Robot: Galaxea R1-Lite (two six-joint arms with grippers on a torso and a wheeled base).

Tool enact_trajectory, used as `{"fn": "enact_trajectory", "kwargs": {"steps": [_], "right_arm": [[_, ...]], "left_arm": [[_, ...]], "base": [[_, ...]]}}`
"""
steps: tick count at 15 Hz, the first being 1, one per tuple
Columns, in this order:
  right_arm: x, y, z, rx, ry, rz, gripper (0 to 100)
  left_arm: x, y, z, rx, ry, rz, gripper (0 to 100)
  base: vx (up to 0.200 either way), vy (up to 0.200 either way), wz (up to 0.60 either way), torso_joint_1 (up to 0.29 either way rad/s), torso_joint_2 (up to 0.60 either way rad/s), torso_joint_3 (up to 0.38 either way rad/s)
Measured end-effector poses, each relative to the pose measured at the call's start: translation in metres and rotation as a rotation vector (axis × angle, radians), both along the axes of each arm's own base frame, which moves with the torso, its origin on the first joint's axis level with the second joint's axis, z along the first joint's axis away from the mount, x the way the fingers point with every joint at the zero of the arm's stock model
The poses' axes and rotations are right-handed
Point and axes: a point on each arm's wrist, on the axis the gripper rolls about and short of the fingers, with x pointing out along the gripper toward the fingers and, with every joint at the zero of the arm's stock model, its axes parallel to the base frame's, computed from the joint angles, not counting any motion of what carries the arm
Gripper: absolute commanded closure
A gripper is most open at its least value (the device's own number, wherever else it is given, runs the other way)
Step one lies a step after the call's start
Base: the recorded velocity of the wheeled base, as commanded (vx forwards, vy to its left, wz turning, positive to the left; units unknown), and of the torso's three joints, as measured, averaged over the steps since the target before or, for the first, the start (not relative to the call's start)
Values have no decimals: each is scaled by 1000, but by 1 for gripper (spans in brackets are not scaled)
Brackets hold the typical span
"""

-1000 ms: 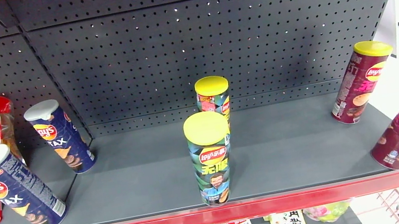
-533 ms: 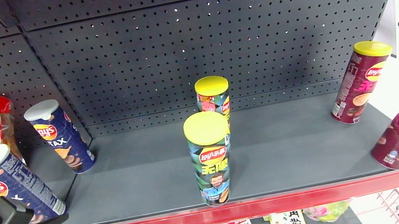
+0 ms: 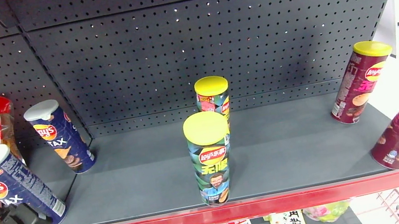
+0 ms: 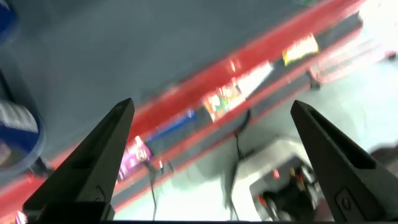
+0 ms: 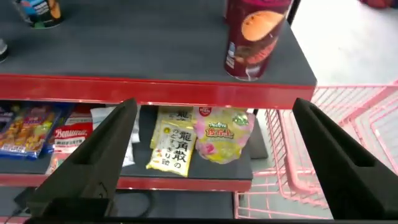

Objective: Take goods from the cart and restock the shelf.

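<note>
- At the shelf's (image 3: 279, 151) lower left corner, the left claw (image 4: 211, 104) is in view, fingers spread apart and carrying nothing.
- Right claw (image 5: 214, 102) is hanging low near the pink cart (image 5: 348, 162), likewise spread and empty.
- Chip cans (image 3: 210, 158) are standing on the shelf; another pick from the cart is probably coming next.
</note>
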Motion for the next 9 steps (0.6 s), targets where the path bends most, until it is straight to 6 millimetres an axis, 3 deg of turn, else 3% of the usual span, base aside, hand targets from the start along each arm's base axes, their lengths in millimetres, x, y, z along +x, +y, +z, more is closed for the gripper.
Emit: {"fn": "enact_trajectory", "kwargs": {"steps": [3,9], "right_arm": [[0,-1,-4,80,2,-69,0],[0,-1,-4,79,1,-72,0]], "left_arm": [[-16,5,-2,11,44,1,0],[-23,7,2,-9,6,5,0]], "base": [[0,0,0,0,0,0],[0,0,0,0,0,0]]}}
